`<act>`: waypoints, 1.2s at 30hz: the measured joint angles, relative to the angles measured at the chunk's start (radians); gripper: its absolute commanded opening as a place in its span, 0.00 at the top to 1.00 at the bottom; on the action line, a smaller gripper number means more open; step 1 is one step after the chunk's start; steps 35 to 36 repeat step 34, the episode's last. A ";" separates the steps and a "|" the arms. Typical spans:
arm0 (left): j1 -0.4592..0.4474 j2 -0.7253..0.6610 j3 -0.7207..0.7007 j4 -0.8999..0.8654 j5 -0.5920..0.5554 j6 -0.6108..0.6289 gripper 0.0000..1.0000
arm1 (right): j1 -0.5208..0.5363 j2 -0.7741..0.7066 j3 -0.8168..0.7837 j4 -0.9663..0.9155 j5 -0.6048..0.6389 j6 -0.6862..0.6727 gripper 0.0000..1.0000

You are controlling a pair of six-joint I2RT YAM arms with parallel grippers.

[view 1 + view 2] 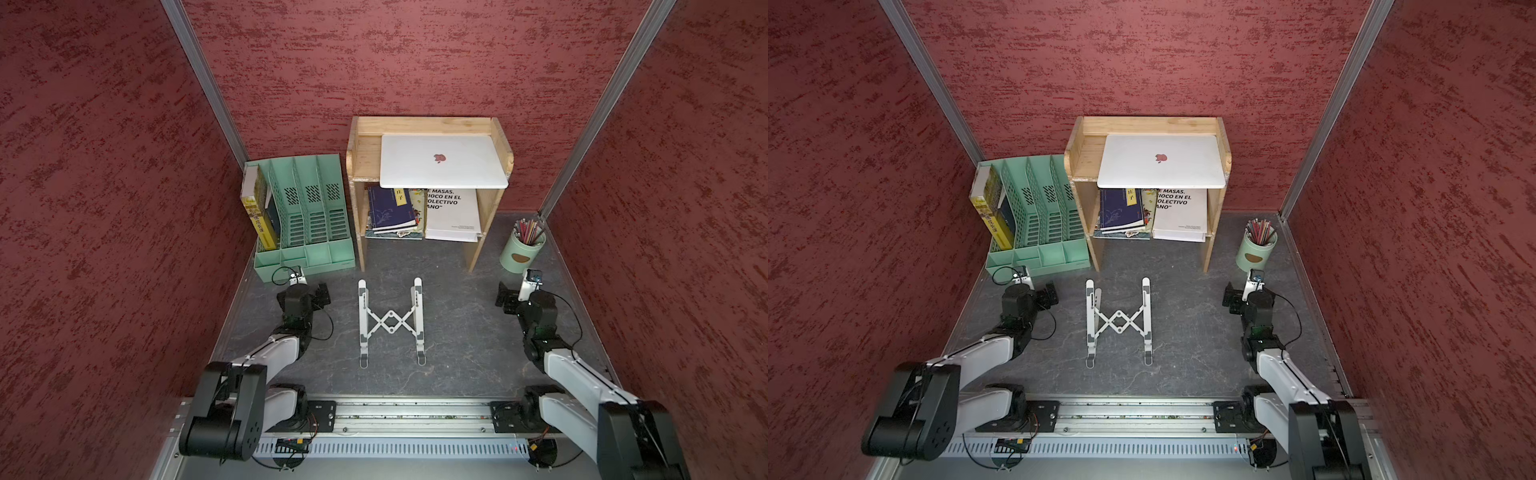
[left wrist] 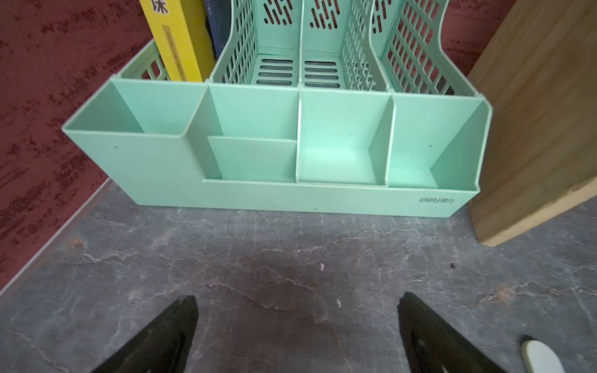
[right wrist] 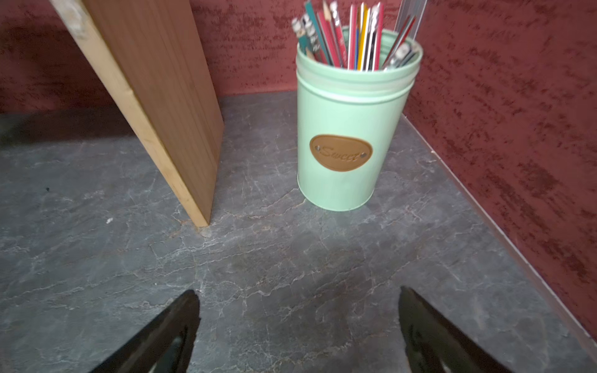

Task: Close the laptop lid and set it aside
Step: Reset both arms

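Soft even light; laptop lid (image 1: pixel 465 166) washed pale; right wrist view blurred, edges bent.

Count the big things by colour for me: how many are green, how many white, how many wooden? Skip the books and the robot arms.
Green: 2, the file rack and the pencil cup.
White: 2, the laptop and the folding stand.
Wooden: 1, the shelf.
Total: 5.
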 measured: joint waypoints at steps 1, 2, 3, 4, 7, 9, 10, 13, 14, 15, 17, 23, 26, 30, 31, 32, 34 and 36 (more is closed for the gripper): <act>0.008 0.026 -0.002 0.042 0.012 0.011 0.00 | 0.000 0.048 0.000 0.049 -0.007 -0.002 0.02; 0.017 0.053 -0.002 0.104 0.032 0.021 0.00 | 0.000 0.095 0.001 0.102 -0.013 -0.005 0.02; 0.026 0.080 -0.002 0.167 0.050 0.030 0.00 | 0.000 0.138 0.004 0.150 -0.020 -0.007 0.02; 0.038 0.116 -0.005 0.247 0.071 0.037 0.00 | 0.000 0.185 0.010 0.199 -0.032 -0.013 0.02; 0.051 0.247 -0.024 0.452 0.106 0.057 0.00 | 0.000 0.325 0.026 0.357 -0.066 -0.030 0.02; 0.052 0.285 -0.024 0.465 0.125 0.062 0.00 | 0.000 0.419 0.030 0.456 -0.078 -0.039 0.02; 0.053 0.288 -0.016 0.462 0.137 0.063 0.00 | 0.000 0.444 0.035 0.459 -0.080 -0.042 0.02; 0.067 0.289 0.044 0.433 0.156 0.062 0.00 | 0.000 0.468 0.084 0.430 -0.085 -0.043 0.02; 0.069 0.288 0.061 0.433 0.157 0.060 0.00 | 0.000 0.469 0.106 0.428 -0.087 -0.043 0.02; 0.072 0.288 0.072 0.435 0.157 0.059 0.00 | 0.000 0.468 0.123 0.430 -0.089 -0.044 0.02; 0.074 0.287 0.080 0.434 0.156 0.059 0.00 | 0.000 0.465 0.142 0.435 -0.091 -0.043 0.02; 0.061 0.287 0.079 0.417 0.144 0.060 0.00 | 0.000 0.465 0.143 0.429 -0.092 -0.044 0.01; 0.060 0.287 0.079 0.415 0.139 0.060 0.00 | 0.000 0.465 0.143 0.429 -0.092 -0.043 0.02; 0.058 0.287 0.079 0.411 0.135 0.060 0.00 | 0.000 0.465 0.143 0.429 -0.092 -0.043 0.02; 0.058 0.287 0.079 0.412 0.134 0.061 0.00 | 0.000 0.465 0.143 0.429 -0.092 -0.044 0.02; 0.057 0.287 0.079 0.412 0.133 0.061 0.00 | 0.000 0.465 0.143 0.429 -0.092 -0.044 0.02; 0.056 0.287 0.079 0.411 0.133 0.061 0.00 | 0.000 0.465 0.143 0.429 -0.092 -0.043 0.01; 0.056 0.287 0.079 0.411 0.133 0.061 0.00 | 0.000 0.465 0.143 0.429 -0.092 -0.043 0.01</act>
